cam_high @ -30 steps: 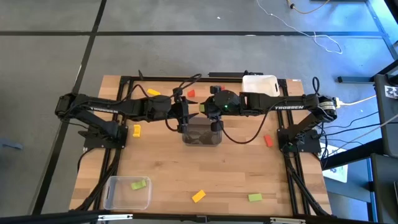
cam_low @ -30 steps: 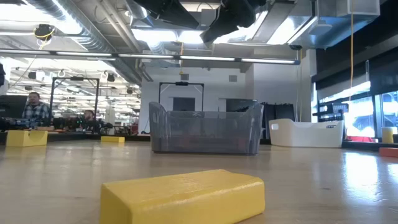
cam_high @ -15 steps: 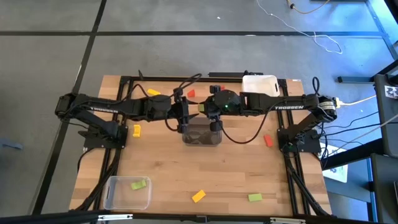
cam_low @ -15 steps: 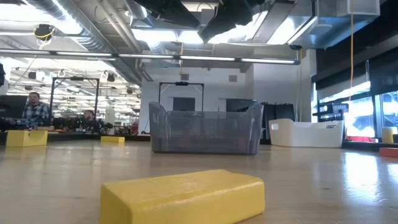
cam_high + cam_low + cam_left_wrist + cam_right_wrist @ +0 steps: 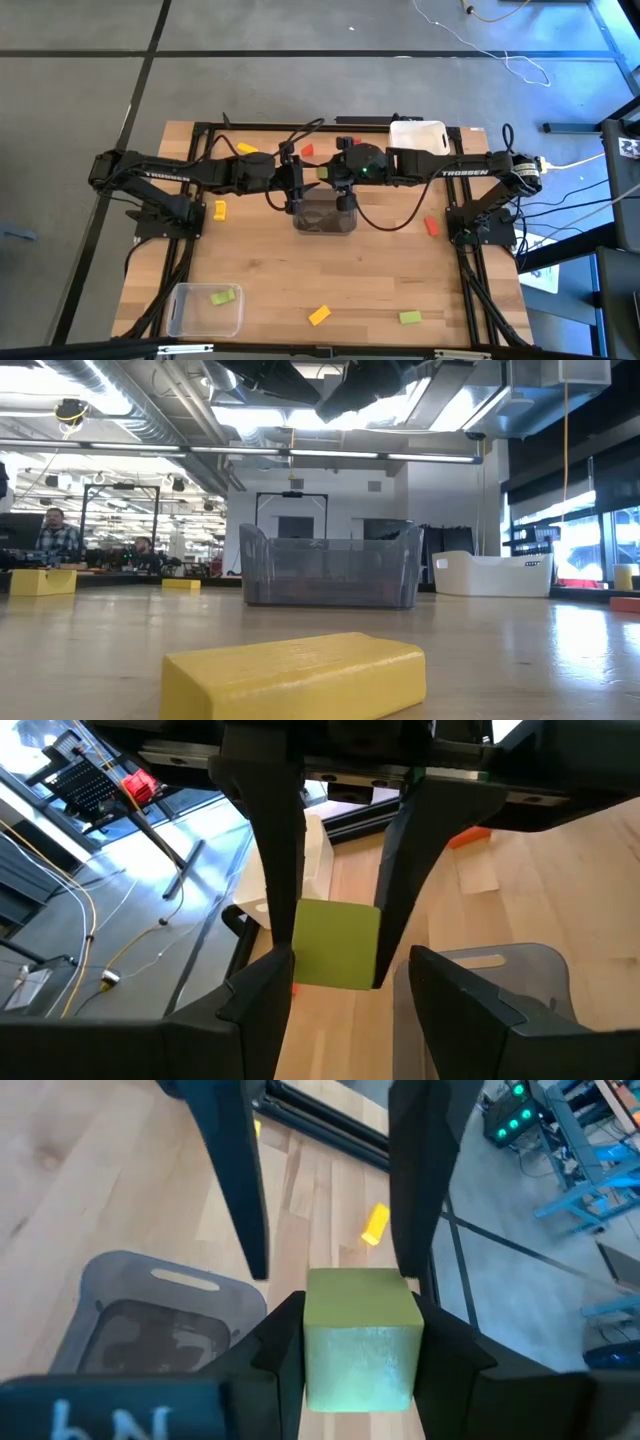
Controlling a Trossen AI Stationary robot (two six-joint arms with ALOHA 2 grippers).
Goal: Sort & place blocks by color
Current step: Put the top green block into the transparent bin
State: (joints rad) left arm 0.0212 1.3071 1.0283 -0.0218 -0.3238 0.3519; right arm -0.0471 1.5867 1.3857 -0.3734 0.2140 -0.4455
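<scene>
Handover in progress above the grey bin (image 5: 324, 216), near table centre. Light green block (image 5: 361, 1338) sits clamped between the right gripper (image 5: 355, 1342) fingers, flat faces against the pads. The left gripper (image 5: 340, 982) fingers stand apart, straddling the same block without visibly pinching it. From the left gripper, the block is at 3 o'clock in the high view. Judged small, rigid, light, smooth-sided; best taken across two opposite flat faces, mid-length. Loose blocks lie around the table.
</scene>
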